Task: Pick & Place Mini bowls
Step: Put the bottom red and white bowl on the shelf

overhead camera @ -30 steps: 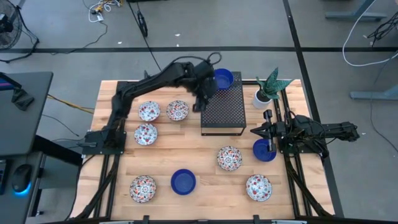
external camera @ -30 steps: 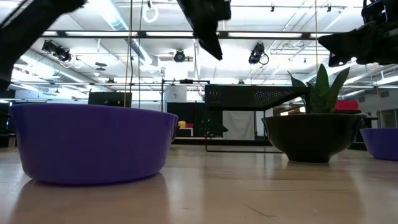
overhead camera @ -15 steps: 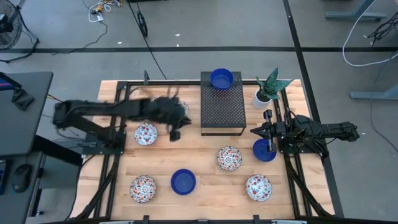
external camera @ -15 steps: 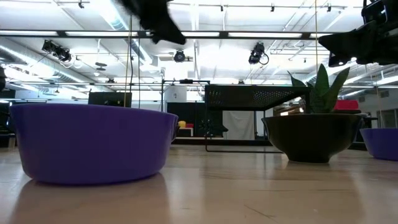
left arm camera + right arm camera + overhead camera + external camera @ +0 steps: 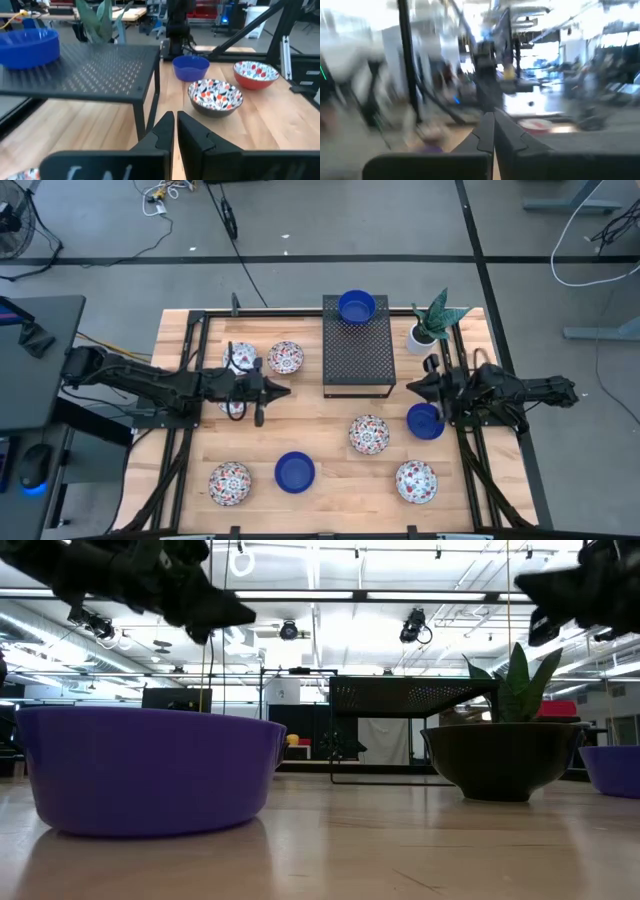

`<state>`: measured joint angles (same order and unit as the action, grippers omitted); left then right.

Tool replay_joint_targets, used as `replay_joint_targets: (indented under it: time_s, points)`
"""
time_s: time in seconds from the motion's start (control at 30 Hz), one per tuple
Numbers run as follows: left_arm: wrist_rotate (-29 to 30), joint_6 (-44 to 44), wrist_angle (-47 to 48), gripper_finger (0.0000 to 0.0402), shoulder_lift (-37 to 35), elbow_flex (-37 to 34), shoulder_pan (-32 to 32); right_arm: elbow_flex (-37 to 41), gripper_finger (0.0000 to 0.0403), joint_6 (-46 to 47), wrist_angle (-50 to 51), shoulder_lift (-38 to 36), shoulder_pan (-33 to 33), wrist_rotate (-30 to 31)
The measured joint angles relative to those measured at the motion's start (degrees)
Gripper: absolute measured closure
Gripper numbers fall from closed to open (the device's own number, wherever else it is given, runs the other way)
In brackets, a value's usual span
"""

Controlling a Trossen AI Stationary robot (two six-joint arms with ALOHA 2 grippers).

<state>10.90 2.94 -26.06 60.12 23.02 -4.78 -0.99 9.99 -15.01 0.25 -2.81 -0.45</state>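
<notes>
A wooden table [image 5: 320,435] stands on a grey floor, with a black perforated stand [image 5: 357,350] at its rear centre and a potted plant [image 5: 433,320] just to the right of the stand. One blue bowl [image 5: 357,306] sits on the rear end of the stand. The left gripper [image 5: 278,390] is held high and level over the table's left half, its fingers [image 5: 165,131] pressed together and empty, pointing toward the stand. Two patterned bowls [image 5: 285,358] lie just behind the left arm. The right gripper [image 5: 412,388] is clenched and empty, beside a blue bowl [image 5: 424,421] at the right edge. A patterned bowl [image 5: 369,433], a blue bowl [image 5: 295,472] and two more patterned bowls [image 5: 230,483] occupy the front half.
</notes>
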Motion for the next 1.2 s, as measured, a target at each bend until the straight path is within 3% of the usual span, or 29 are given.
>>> replay_joint_targets:
  time_s: [0.13, 0.27, 0.33, 0.47, 0.63, 0.73, 0.8, 0.93, 1.03, 1.2]
  points:
    - [-1.11, 1.97, 0.03, 0.0378, 0.14, -0.23, -0.18, 0.00, 0.0394, 9.90, -9.19, 1.03, -0.20, 4.94]
    - [0.09, 0.85, 0.15, 0.0377, 0.15, -0.23, -2.04, -0.02, 0.0394, 13.04, -19.81, 7.15, -2.82, 2.75]
    - [1.62, 0.57, 0.15, 0.0378, 0.15, -0.23, -3.17, -0.02, 0.0394, 13.51, -24.75, 12.53, -5.53, 4.08]
    - [3.01, 0.44, 0.34, 0.0380, 0.15, -0.23, -5.30, -1.54, 0.0394, 13.53, -31.06, 27.89, -13.48, 13.73]
    - [3.03, 0.44, 0.63, 0.0381, 0.20, -0.23, -7.79, -13.58, 0.0394, 9.72, -28.57, 46.99, -23.77, 22.69]
    - [3.23, 0.45, 0.88, 0.0383, 0.20, -0.23, -8.80, -23.83, 0.0394, 5.80, -19.46, 55.02, -28.84, 22.74]
    - [4.00, 0.72, 1.11, 0.0383, 0.22, -0.23, -9.44, -31.87, 0.0394, 7.58, -7.62, 58.53, -31.64, 22.98]
    - [5.00, 0.90, 1.09, 0.0383, 0.22, -0.23, -10.61, -48.39, 0.0394, 22.50, 25.79, 65.91, -36.51, 25.22]
    - [5.22, 0.92, 1.05, 0.0383, 0.24, -0.23, -10.93, -59.04, 0.0394, 35.73, 46.55, 71.92, -39.17, 23.70]
    - [5.67, 1.14, 1.03, 0.0383, 0.24, -0.23, -10.91, -69.10, 0.0375, 50.05, 64.94, 80.67, -42.76, 12.71]
